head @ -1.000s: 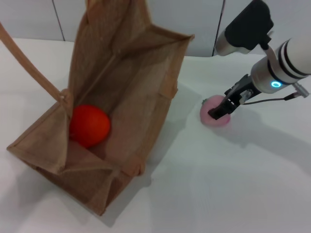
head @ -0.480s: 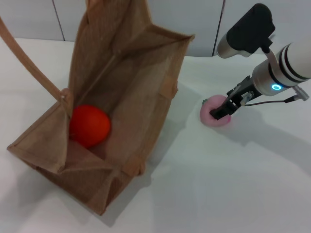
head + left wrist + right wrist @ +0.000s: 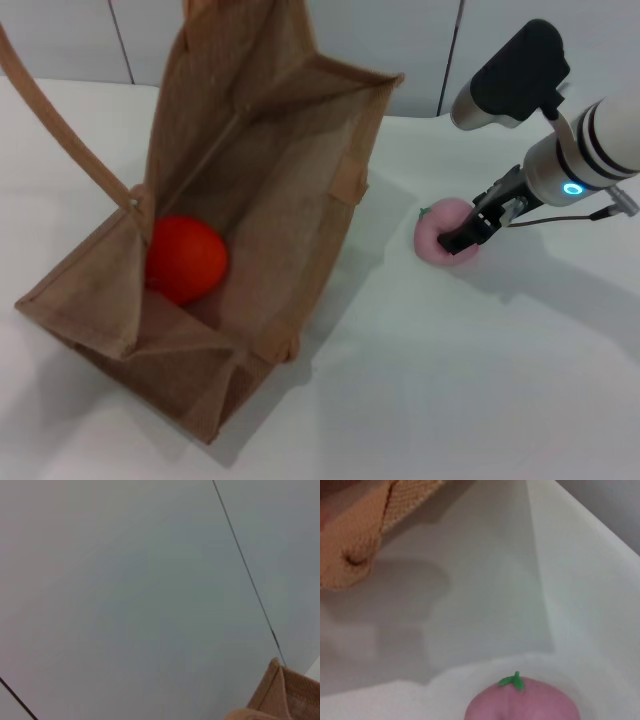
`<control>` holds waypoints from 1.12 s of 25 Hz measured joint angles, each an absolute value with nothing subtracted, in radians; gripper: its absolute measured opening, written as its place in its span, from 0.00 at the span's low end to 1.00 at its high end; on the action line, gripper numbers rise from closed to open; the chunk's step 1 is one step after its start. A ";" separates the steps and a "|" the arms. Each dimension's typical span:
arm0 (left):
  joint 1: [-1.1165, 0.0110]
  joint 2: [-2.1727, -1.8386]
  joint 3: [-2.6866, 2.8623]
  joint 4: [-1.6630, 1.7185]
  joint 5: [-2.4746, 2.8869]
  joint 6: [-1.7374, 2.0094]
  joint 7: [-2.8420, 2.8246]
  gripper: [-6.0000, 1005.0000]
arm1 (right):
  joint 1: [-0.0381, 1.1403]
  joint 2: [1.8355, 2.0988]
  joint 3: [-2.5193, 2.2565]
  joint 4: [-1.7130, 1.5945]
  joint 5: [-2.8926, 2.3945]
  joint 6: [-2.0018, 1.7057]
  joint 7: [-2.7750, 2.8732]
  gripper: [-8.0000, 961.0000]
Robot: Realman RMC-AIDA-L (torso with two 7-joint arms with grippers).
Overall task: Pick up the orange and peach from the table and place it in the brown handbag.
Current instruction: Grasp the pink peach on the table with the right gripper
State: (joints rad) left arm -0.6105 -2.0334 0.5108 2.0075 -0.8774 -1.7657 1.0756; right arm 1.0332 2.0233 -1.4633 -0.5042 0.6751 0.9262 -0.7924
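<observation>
Since a second ago the right gripper (image 3: 468, 232) has drifted a little further from the brown handbag (image 3: 250, 180), and the peach (image 3: 445, 232) has stayed in place on the table (image 3: 420, 380). Its dark fingers are open at the peach, which sits well clear of the bag's open side. The orange (image 3: 186, 258) already lies inside the bag. The peach looks light, smooth and round, so I'd guess it could roll or slip; a grip across its widest part seems safest. It is pale pink with a tiny green leaf on top. The left gripper is not in sight.
</observation>
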 joint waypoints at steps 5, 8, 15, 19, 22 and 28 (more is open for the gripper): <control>-0.613 -2.034 0.511 1.989 -0.877 -1.766 1.077 0.17 | 1.033 2.023 -1.464 -0.497 0.675 0.924 -0.794 0.82; -0.615 -2.034 0.511 1.982 -0.877 -1.766 1.079 0.18 | 1.033 2.024 -1.465 -0.495 0.678 0.925 -0.794 0.82; -0.618 -2.034 0.511 1.980 -0.877 -1.772 1.081 0.18 | 1.032 2.025 -1.465 -0.493 0.714 0.926 -0.795 0.75; -0.621 -2.034 0.511 1.972 -0.868 -1.773 1.082 0.19 | 1.032 2.025 -1.465 -0.502 0.718 0.928 -0.806 0.70; -0.624 -2.034 0.511 1.957 -0.867 -1.773 1.083 0.19 | 1.032 2.025 -1.465 -0.502 0.720 0.929 -0.809 0.67; -0.625 -2.034 0.511 1.954 -0.865 -1.773 1.085 0.19 | 1.026 2.025 -1.464 -0.504 0.725 0.924 -0.810 0.57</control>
State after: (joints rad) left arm -0.6247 -2.0341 0.5108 1.9539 -0.8653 -1.7733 1.0850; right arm 1.0262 2.0248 -1.4645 -0.5037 0.7252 0.9242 -0.8096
